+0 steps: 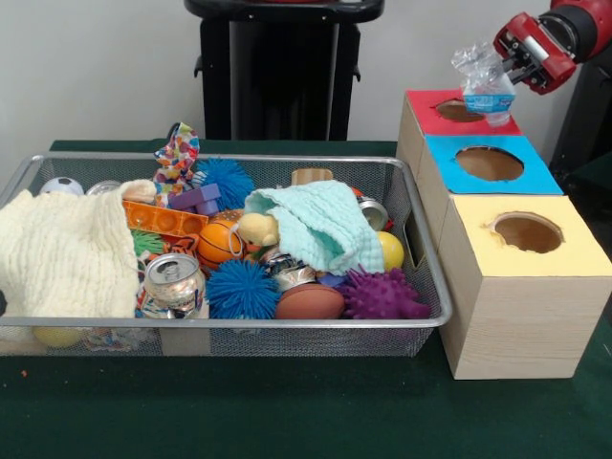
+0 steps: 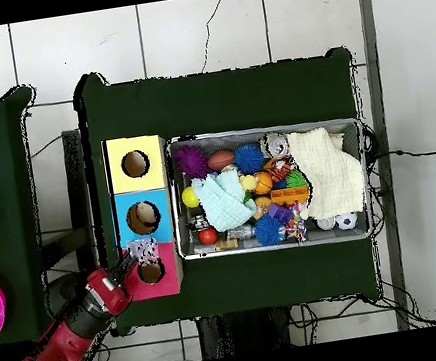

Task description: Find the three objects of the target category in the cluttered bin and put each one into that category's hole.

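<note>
Wire-mesh cluttered bin [image 1: 421, 320] well apart from bottle-clamping gripper [image 1: 509, 63]

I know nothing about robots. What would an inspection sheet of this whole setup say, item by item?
Surface: dark green table, bare in front of the basket.
Job's things: wire mesh basket piled full; beside it three wooden boxes with one hole each, red top, blue top, yellow top.
Clutter: cream cloth, mint cloth, drink can, blue spiky ball, purple spiky ball, and more.
Claw: red claw shut on a crumpled plastic bottle, held over the red box's hole.
Cables: black cables on the floor in the overhead view.
Surroundings: tiled floor; black pedestal behind the table.
</note>
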`<state>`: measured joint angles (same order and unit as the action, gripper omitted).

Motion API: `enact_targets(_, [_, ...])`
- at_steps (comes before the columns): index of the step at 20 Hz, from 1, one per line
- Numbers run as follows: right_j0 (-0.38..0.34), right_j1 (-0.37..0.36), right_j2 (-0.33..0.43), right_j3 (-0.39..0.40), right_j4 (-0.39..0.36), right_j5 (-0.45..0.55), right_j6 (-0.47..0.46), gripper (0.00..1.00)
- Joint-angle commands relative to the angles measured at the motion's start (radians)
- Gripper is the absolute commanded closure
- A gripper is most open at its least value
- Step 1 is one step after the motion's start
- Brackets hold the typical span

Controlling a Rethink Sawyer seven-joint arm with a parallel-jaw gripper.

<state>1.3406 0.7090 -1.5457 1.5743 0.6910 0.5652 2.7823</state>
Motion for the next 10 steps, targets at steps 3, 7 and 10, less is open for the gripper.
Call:
enact_targets(3, [0.010,-0.341,0.338,0.046,-0.008,-0.205,0.027,1.00])
enact_targets(7, [0.013,-0.302,0.291,-0.029,-0.033,-0.102,0.086,1.00])
enact_targets(10, [0.012,-0.274,0.269,-0.069,-0.039,-0.052,0.121,1.00])
